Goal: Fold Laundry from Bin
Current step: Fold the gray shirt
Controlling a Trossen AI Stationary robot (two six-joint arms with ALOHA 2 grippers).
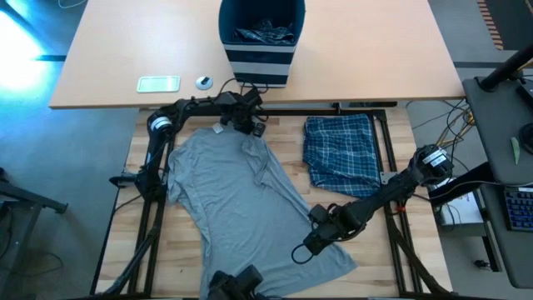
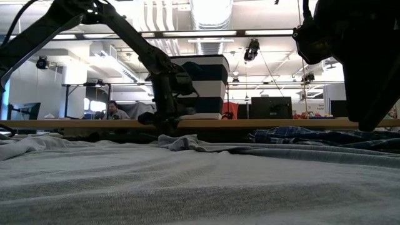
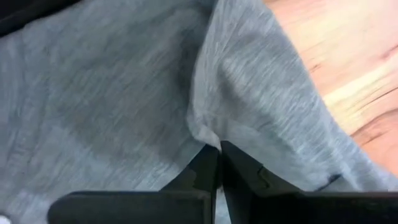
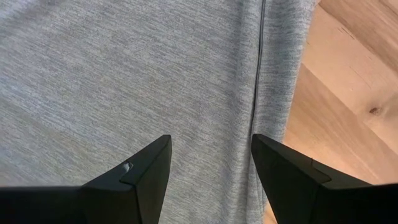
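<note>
Grey T-shirt (image 1: 241, 200) pinched by left end effector (image 1: 247, 125), right end effector (image 1: 321, 237) half open, one bin (image 1: 261, 50)

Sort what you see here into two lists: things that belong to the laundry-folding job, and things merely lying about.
Job: grey T-shirt; folded plaid garment; bin with dark laundry inside.
Lying about: pale flat rectangular item; small round object.

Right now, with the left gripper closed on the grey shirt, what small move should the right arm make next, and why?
Probably lower the right gripper and close on the grey shirt. Its fingers stand open just above the shirt's hem, while the left gripper already pinches a fold near the collar, so both ends would then be held.
</note>
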